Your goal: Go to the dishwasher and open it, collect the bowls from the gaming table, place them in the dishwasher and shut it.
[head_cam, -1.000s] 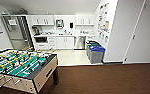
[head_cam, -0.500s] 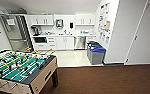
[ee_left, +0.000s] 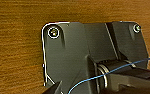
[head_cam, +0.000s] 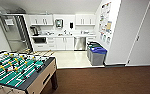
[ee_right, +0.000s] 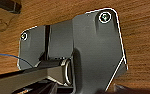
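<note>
Dishwasher under the far white counter, beyond blue-lidded bins; either pincer's state impossible to tell.

Foosball table near left, blue-lidded bins by the wall
</note>
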